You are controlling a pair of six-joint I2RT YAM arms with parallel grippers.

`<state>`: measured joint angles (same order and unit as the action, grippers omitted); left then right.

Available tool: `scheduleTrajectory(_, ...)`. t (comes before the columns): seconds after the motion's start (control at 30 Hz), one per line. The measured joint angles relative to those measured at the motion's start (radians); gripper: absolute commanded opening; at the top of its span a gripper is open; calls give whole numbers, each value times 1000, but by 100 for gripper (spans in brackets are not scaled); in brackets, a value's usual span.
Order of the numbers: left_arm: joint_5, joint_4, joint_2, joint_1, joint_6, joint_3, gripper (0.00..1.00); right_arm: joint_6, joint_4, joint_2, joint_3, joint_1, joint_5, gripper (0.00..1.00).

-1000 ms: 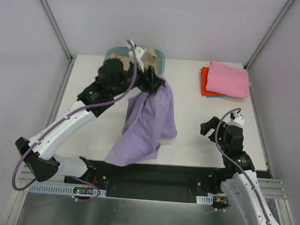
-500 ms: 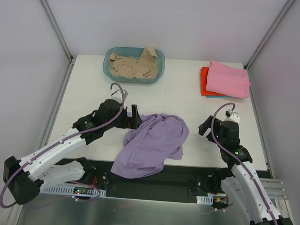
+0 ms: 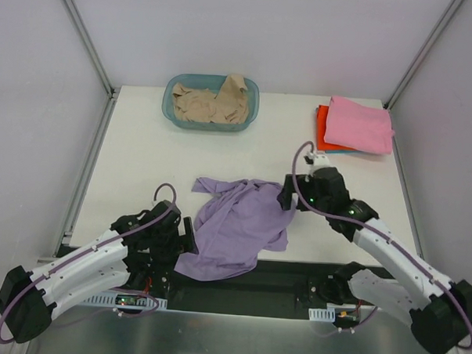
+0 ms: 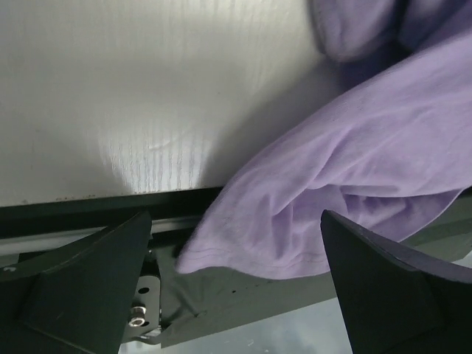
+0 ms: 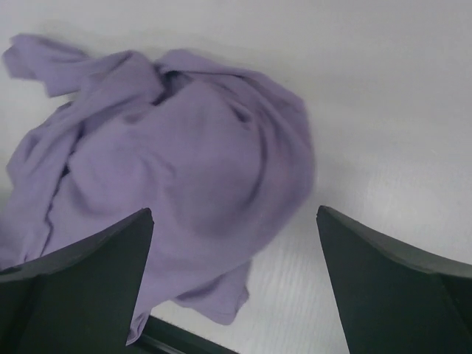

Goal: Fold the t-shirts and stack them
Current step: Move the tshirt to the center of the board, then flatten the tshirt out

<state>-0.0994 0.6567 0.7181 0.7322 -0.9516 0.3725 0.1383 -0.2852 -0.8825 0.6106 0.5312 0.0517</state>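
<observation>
A crumpled lavender-purple t-shirt (image 3: pixel 238 224) lies near the table's front edge, its lower hem hanging over the black rail. It shows in the left wrist view (image 4: pixel 354 192) and the right wrist view (image 5: pixel 169 177). My left gripper (image 3: pixel 188 239) is open and empty beside the shirt's lower left corner. My right gripper (image 3: pixel 288 196) is open and empty over the shirt's right edge. A folded pink t-shirt (image 3: pixel 360 125) lies on a folded orange-red t-shirt (image 3: pixel 323 127) at the back right. A beige t-shirt (image 3: pixel 212 101) lies crumpled in the teal basket (image 3: pixel 173 115).
The black mounting rail (image 3: pixel 286 275) runs along the table's near edge. Grey walls and metal frame posts bound the table on the left, right and back.
My left gripper has let go of the purple shirt and drawn back to the front left. The shirt has dropped onto the table. My right arm has swung left to the shirt's right edge.
</observation>
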Motion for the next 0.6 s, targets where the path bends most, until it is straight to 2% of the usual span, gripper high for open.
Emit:
scheduleTrajectory(0.1,-35,23,-6,0,-22,-12,97,-93,-2,-184,180,147,-16,98)
scheduleTrajectory(0.2,-66,21,-22,0,-37,-37,86,-198,-3,-412,412,269,-40,99)
scheduleTrajectory(0.27,-66,12,-31,0,-41,-55,77,-278,-1,-573,566,340,-53,95)
scheduleTrajectory(0.3,-65,9,-32,0,-41,-56,77,-318,-11,-657,648,371,-58,95)
scheduleTrajectory(0.33,-65,8,-32,0,-45,-56,76,-347,-21,-728,711,392,-60,95)
scheduleTrajectory(0.47,-52,10,-32,0,-58,-56,64,-449,-77,-1030,994,459,-62,94)
scheduleTrajectory(0.53,-49,7,-31,0,-60,-56,63,-479,-95,-1131,1066,468,-65,95)
scheduleTrajectory(0.6,-48,-7,-21,0,-60,-56,56,-504,-109,-1202,1107,467,-72,95)
